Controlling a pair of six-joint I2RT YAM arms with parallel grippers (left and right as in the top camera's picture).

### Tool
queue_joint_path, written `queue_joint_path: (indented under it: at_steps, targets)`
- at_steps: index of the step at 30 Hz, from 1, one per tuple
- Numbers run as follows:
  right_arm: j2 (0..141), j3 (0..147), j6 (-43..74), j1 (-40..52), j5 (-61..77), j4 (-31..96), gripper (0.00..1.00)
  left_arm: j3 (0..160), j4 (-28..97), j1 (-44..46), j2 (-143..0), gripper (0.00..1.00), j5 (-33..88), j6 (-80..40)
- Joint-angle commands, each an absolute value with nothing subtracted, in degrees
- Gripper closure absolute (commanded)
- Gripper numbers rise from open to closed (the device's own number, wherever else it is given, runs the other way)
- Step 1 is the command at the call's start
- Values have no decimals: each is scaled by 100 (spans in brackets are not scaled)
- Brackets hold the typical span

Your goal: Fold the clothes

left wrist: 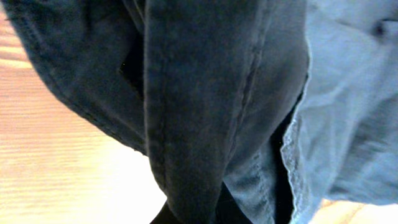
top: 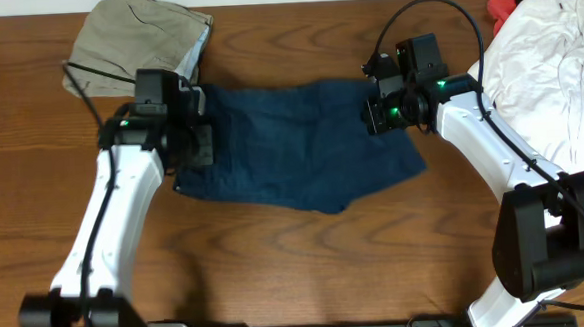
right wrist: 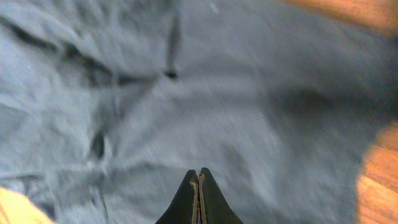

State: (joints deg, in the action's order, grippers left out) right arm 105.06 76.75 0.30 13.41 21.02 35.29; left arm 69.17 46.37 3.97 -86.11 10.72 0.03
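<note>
The dark navy-blue shorts (top: 291, 148) lie spread across the middle of the wooden table. My left gripper (top: 196, 140) is at their left edge. In the left wrist view a lifted fold of the navy cloth (left wrist: 205, 93) fills the frame and hides the jaws, which look shut on it. My right gripper (top: 375, 114) is over the upper right part of the shorts. In the right wrist view its fingers (right wrist: 199, 177) are pressed together with nothing between them, just above the blurred blue cloth (right wrist: 217, 106).
A khaki garment (top: 135, 37) lies at the back left, next to the shorts' top left corner. A white garment (top: 552, 60) is heaped at the back right, with a red thing (top: 501, 7) beside it. Bare wood (top: 307, 263) lies in front of the shorts.
</note>
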Motion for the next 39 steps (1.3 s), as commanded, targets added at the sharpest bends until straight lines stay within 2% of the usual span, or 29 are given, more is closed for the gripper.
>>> queue_joint_path:
  at_steps: [1, 20, 29, 39]
  targets:
    - [10497, 7669, -93, 1275, 2189, 3559, 99, 7113, 4742, 384, -8324, 94, 784, 38]
    - [11716, 7666, -27, 1201, 2147, 3203, 99, 7113, 5354, 384, -8230, 94, 530, 270]
    - [11970, 7660, 89, 1210, 2119, 4257, 99, 7113, 5146, 384, -8230, 94, 528, 183]
    - [11992, 7476, 187, 1531, 1852, 5415, 99, 7094, 4187, 384, -8519, 94, 185, 185]
